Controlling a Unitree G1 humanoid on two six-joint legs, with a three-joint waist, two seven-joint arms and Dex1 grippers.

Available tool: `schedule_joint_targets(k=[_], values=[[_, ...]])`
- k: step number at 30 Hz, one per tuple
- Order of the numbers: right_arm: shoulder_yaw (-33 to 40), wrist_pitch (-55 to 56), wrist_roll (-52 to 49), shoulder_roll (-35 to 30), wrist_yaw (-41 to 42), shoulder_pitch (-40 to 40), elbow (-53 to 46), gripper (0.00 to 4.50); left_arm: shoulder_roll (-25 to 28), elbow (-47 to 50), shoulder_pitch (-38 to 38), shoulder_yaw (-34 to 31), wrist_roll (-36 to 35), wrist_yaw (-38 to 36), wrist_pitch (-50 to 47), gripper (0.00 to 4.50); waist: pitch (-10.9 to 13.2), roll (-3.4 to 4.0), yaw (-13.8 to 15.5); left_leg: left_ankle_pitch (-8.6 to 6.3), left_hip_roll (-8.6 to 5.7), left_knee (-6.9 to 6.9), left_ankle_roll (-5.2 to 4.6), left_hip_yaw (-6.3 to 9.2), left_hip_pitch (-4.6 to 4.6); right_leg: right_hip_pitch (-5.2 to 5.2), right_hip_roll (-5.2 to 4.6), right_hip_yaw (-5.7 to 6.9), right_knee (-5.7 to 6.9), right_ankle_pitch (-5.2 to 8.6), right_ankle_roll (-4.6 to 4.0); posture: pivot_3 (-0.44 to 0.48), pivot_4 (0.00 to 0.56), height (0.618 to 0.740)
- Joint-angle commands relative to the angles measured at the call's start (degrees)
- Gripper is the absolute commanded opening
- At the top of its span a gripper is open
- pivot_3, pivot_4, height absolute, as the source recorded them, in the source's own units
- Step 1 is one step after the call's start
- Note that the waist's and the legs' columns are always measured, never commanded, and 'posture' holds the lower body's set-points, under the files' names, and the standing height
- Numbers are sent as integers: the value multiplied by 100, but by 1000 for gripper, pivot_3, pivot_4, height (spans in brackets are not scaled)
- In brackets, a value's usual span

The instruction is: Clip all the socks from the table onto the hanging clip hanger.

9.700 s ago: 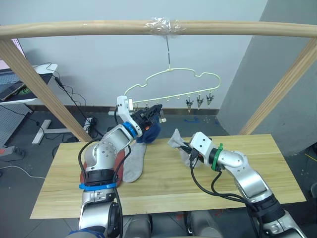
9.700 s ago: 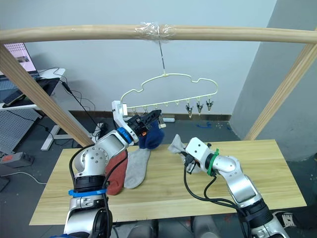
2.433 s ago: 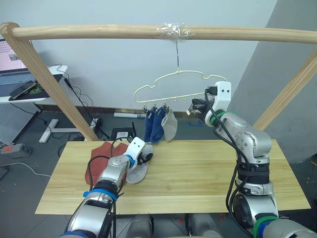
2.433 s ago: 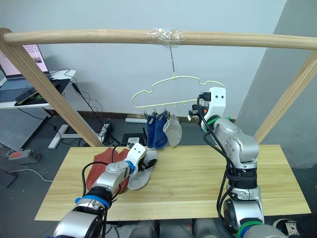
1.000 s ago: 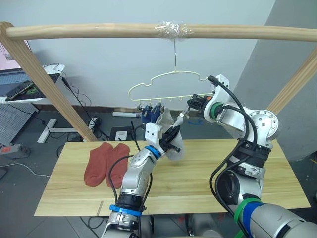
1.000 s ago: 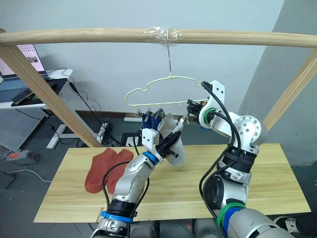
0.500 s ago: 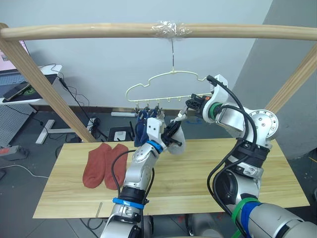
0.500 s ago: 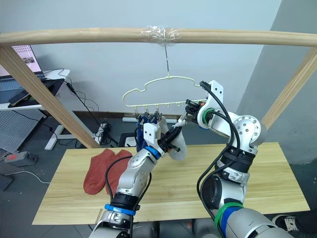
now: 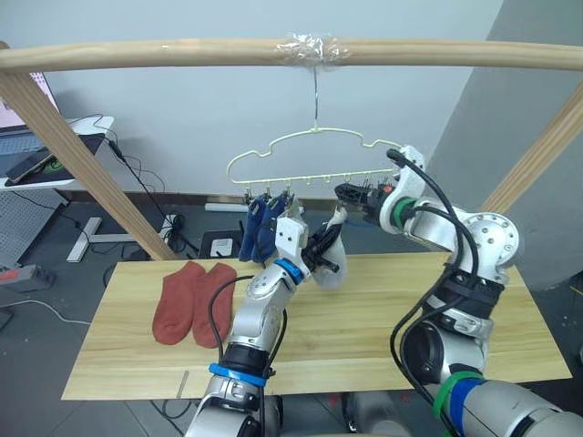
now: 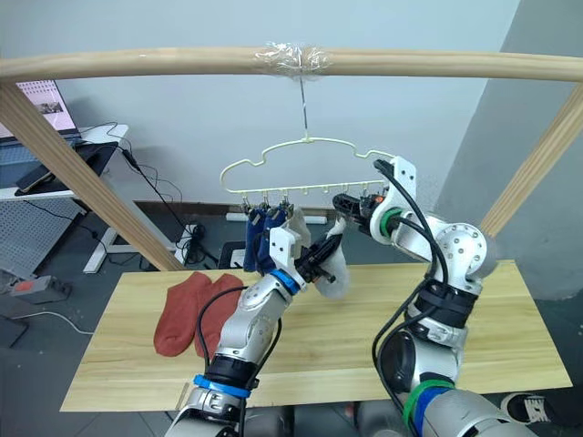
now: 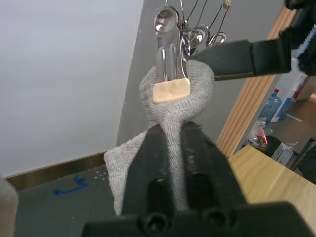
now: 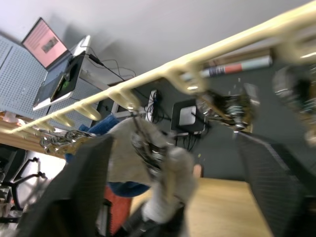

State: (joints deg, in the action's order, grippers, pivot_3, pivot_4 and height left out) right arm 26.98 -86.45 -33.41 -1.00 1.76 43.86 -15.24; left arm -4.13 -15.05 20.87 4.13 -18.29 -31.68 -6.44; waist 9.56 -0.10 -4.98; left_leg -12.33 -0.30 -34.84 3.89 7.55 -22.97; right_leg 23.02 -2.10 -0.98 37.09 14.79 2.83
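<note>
The left gripper (image 9: pixel 329 252) is holding the grey sock (image 11: pixel 170 116) up under the clip hanger (image 9: pixel 314 155), its jaws closed on the fabric just below the cuff. A metal clip (image 11: pixel 168 54) is sitting on the cuff with its pale pad against the knit. The right gripper (image 9: pixel 351 193) is reaching in beside that clip with its jaws spread apart, gripping nothing.

The risk lies in the bite of the clip: it is catching only the top fold of the cuff, so if the left jaws let go too soon, the sock may be slipping out and dropping to the table (image 9: pixel 364 319). The hanger is hanging on a thin wire hook from the wooden pole (image 9: pixel 182 53), so any pull on the sock could be tilting or swinging it and shaking the blue socks (image 9: pixel 260 223) already clipped at the left end.

Two red socks (image 9: pixel 191 300) are lying flat on the table's left part, not yet hung.

The other grey sock is hard to make out behind the left arm, and how deep the clip is gripping cannot be judged.
</note>
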Motion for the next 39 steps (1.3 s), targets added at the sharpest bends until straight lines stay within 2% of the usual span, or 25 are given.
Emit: schedule_joint_targets(k=[1,3,7,10,12,15,19,20,21,24,27,33,39], values=[[-429,189,-424,-418,611,-427,-967,4500,53,371,-34,-29,-300,-153,-383,1726,2,3,-14,0,0,0,0,-4,-2,5,-1,-4,2,1,2,-132,150,740],[-833,564,-358,-770,841,-950,-1430,4500,157,460,-105,-4,-349,-219,-608,2366,2,3,-19,0,2,1,0,-4,-3,12,1,-4,6,2,3,-130,148,740],[-1135,1358,-149,-635,724,-1897,-2028,4500,420,867,-395,-50,-457,-268,-991,3616,2,4,-74,0,9,4,0,-5,2,15,8,-5,13,3,4,-129,141,740],[-1997,2632,687,-840,644,-2716,-2128,4500,932,1586,-866,-58,-402,-281,-1252,4457,2,5,-103,0,9,1,0,-6,3,16,8,-7,15,3,4,-118,139,740],[-2518,3382,1249,-1025,587,-3023,-2029,4500,1248,2007,-1111,-8,-180,-204,-1216,4457,3,6,-124,0,9,1,1,-7,6,16,8,-8,16,2,3,-118,139,740],[-2927,4353,1749,-969,514,-3303,-1771,4500,1861,2783,-1427,-37,-104,64,-2050,4457,5,6,-113,2,8,0,3,-6,7,16,7,-8,19,-2,1,-89,134,740],[-3191,5149,2199,-880,449,-3382,-1448,3614,2502,3616,-1743,-203,48,226,-2397,4500,6,4,-80,2,8,0,4,-4,8,15,6,-9,19,-4,2,-60,132,740],[-3214,5275,2259,-856,441,-3372,-1385,3614,2614,3751,-1800,-247,14,159,-2329,4500,6,4,-57,2,9,0,4,-4,8,15,6,-8,18,-4,2,-51,132,740],[-3206,5425,2307,-807,422,-3331,-1309,3614,2678,3927,-1860,-433,-259,-71,-2133,4500,6,4,-37,2,9,1,4,-3,8,16,6,-7,18,-3,1,-51,132,740],[-3180,5764,2398,-706,425,-3200,-1106,3041,2763,4408,-1976,-901,-1039,-429,-2146,4500,6,3,32,2,11,3,5,-3,6,18,6,-6,17,-3,-1,-37,130,740],[-3208,5994,2575,-645,379,-3039,-855,1996,2872,4805,-2143,-1037,-1370,-592,-2164,4500,6,3,63,2,9,3,5,-5,5,17,3,-8,15,-3,-1,-26,128,740],[-2962,6137,2614,-157,30,-2464,-107,1996,2960,5014,-2294,-1053,-1455,-548,-2071,4500,6,3,84,2,11,1,5,-4,10,16,6,-9,22,-6,-6,-11,130,740],[-2783,6365,2693,10,-134,-1886,688,1996,2797,5053,-2216,-924,-1417,-392,-1966,4500,6,3,175,3,10,-1,5,-9,12,16,6,-12,27,-8,-9,-2,133,740]])
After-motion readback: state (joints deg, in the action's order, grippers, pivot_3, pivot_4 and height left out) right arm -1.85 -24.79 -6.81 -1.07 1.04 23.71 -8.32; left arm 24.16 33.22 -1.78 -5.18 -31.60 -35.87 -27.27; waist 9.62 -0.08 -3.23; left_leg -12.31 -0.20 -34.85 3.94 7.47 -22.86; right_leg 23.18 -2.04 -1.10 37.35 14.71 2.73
